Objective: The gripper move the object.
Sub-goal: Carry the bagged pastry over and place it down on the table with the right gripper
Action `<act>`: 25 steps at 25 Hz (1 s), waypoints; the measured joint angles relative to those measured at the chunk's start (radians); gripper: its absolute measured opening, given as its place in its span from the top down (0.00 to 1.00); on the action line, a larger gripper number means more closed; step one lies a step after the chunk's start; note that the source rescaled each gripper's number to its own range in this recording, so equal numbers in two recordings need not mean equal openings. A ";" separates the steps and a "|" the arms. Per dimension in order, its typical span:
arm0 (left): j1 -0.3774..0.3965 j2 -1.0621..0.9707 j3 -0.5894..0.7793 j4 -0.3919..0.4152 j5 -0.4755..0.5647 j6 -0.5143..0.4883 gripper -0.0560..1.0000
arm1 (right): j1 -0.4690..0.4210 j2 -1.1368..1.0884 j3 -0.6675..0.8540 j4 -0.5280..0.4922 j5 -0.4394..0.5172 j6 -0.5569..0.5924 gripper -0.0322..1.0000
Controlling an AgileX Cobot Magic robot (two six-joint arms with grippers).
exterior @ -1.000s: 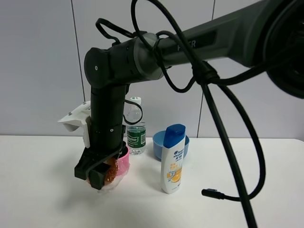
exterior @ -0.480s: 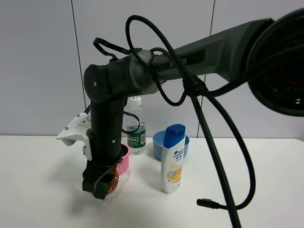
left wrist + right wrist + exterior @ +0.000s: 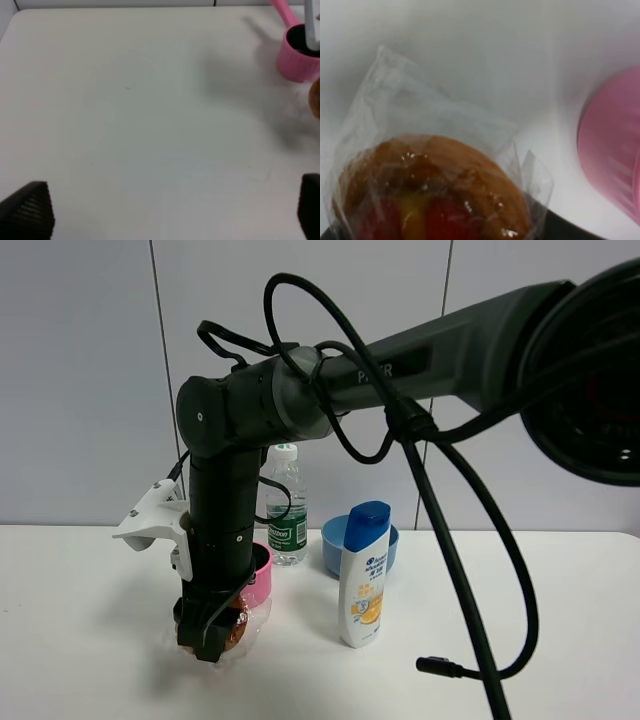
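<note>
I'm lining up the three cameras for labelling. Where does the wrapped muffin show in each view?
Exterior high: the muffin sits low on the left, just in front of the pink pot.
Left wrist: only a brown sliver at the frame edge, near the pot.
Right wrist: close up, filling much of the picture.
Shared landmark: the pink pot, beside the muffin in all three.

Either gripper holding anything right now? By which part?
The right gripper holds the muffin, fingers closed on its sides through the clear wrap. The left gripper is open and holds nothing.
</note>
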 joint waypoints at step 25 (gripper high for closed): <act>0.000 0.000 0.000 0.000 0.000 0.000 0.00 | 0.000 0.047 0.000 -0.021 -0.048 0.085 0.52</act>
